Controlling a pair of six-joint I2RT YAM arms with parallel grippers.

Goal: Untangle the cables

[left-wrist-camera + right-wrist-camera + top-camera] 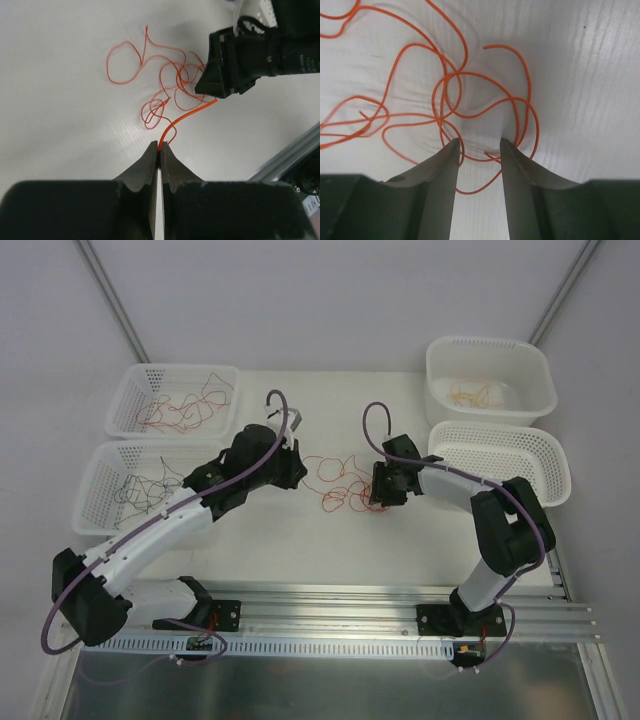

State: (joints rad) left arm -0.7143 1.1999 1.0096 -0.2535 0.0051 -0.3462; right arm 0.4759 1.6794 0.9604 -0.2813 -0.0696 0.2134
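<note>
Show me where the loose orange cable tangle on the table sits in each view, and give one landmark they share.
Top external: orange cable tangle at the centre, between the two grippers.
Left wrist: upper middle, one strand running down into the shut left gripper.
Right wrist: fills the upper half, strands reaching into the open right gripper.
Shared landmark: the right gripper, at the tangle in all three.

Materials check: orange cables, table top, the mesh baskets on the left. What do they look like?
Orange cables: thin smooth-sheathed wire, likely plastic-insulated; slight sheen, holds loose curls.
Table top: white matte board, perhaps laminate; fine parallel streaks show close up.
Baskets: white moulded plastic, going by the regular grid of holes and rolled rim.
</note>
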